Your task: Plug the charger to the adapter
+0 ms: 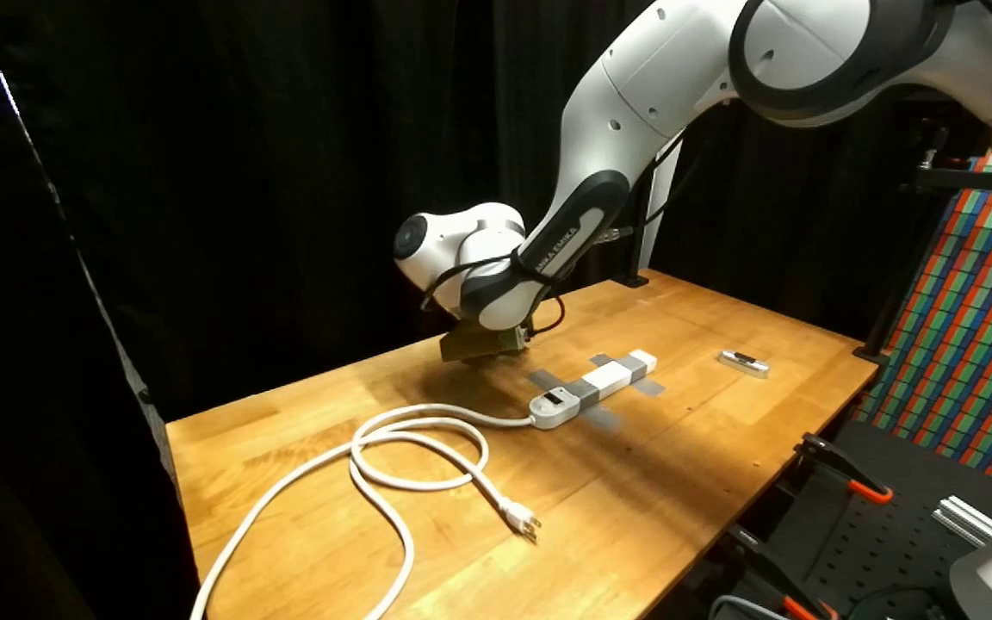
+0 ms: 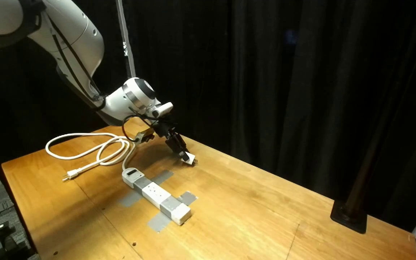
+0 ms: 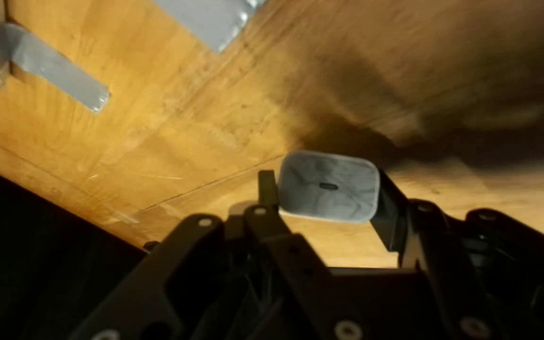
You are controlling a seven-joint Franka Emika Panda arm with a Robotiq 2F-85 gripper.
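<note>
Gripping the charger (image 3: 328, 203) between our fingers (image 3: 267, 189), we hold it by its two sides in the wrist view, where its round-cornered face shows a small dark slot in the middle. In an exterior view we find it tilted at the ends of the fingers, just above the tabletop (image 2: 265, 216) or touching it; we cannot tell which. It is on the far side of the adapter (image 2: 156, 196) there, apart from it. In an exterior view the arm (image 1: 616, 129) hides both fingers and charger from us.

We see the adapter lying flat on the tabletop in both exterior views, with grey tape (image 2: 163, 176) crossing it at two places and sticking to the tabletop on either side. In an exterior view we can make out its sockets, facing up. Part of it also shows at the left edge of the wrist view. From its rounded end a white cable (image 1: 427, 486) runs into loose loops, and the pronged plug (image 1: 517, 515) at its tip lies near right of the loops in an exterior view. Farther right, apart from the adapter, we notice a small silver object (image 1: 744, 363) with a dark patch on top. Dark clamps (image 1: 840, 466) with orange parts stand by the right edge of the tabletop, and a black curtain (image 1: 203, 172) hangs at the far side.
</note>
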